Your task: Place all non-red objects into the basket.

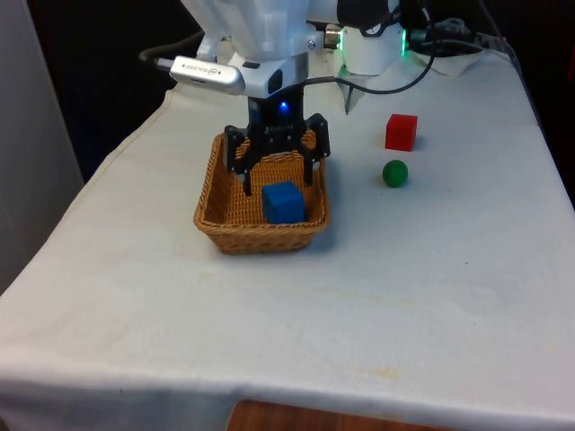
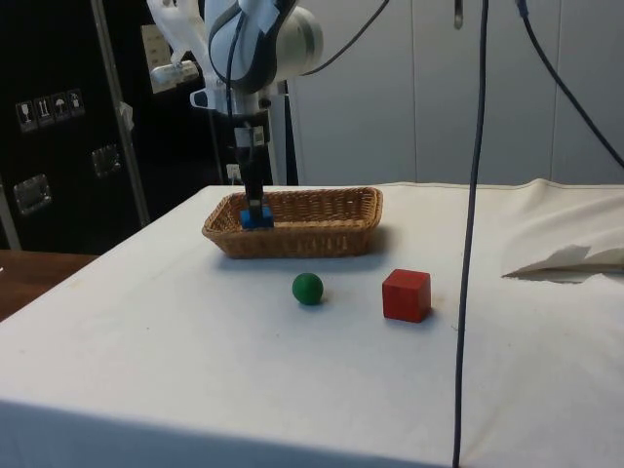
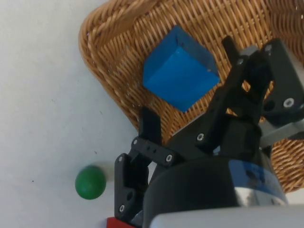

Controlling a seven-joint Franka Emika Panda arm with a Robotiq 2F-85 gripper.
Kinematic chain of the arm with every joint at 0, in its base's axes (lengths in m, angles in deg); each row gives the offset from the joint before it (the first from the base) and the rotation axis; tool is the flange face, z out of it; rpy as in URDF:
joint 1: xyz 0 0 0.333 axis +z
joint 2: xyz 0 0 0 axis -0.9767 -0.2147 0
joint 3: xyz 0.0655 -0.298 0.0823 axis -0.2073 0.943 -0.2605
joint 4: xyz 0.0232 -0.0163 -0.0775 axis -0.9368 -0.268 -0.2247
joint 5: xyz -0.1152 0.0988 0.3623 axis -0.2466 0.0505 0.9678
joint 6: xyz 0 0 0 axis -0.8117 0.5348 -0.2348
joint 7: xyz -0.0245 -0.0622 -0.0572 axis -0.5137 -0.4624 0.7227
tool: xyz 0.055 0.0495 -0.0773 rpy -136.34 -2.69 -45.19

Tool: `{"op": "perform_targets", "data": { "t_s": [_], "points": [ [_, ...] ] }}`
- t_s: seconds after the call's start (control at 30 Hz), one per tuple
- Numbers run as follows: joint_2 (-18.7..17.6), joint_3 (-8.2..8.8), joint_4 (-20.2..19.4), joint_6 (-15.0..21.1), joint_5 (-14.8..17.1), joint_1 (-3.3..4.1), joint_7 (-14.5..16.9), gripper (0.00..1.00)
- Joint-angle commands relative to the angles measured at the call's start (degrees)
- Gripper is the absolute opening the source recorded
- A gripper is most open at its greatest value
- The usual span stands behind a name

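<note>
The gripper (image 1: 277, 176) hangs over the basket (image 1: 213, 193), its jaws spread apart and holding nothing — the wrist view shows both fingers (image 3: 149, 124) wide of the blue cube (image 3: 179, 68), one to each side above it. The cube (image 1: 284, 202) lies on the wicker floor inside the basket, toward its near-right corner in the front view, tilted a little on the weave. In the side view the cube (image 2: 256, 216) sits at the basket's (image 2: 322, 234) left end, right under the gripper (image 2: 253, 191). The green ball (image 1: 394, 173) rests on the cloth (image 1: 404, 287) outside the basket, at about 3 o'clock from it in the front view, well apart from the rim. The red cube (image 1: 401, 132) stands just beyond the ball, at 12 o'clock from it — near, not touching.
</note>
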Motion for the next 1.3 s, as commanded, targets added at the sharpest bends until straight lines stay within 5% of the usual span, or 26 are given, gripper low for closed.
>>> {"op": "perform_targets", "data": {
  "t_s": [0.0, 0.67, 0.93, 0.97, 1.23, 1.27],
  "points": [
    [-0.1, -0.06, 0.0, 0.2, 0.2, -0.06, 0.1, 1.0],
    [8.0, 0.92, -2.9, -4.9, 0.0, 0.0, 0.8, 1.0],
    [13.9, 1.15, -6.4, -8.0, -1.3, 0.97, 0.3, 1.0],
    [13.3, 0.86, -5.9, -7.7, -0.5, 0.63, 0.9, 1.0],
    [16.9, 0.74, -7.1, -11.3, -1.7, 1.83, 0.2, 1.0],
    [16.4, 0.57, -6.7, -11.2, -0.9, 1.49, 0.8, 1.0]
  ]
}}
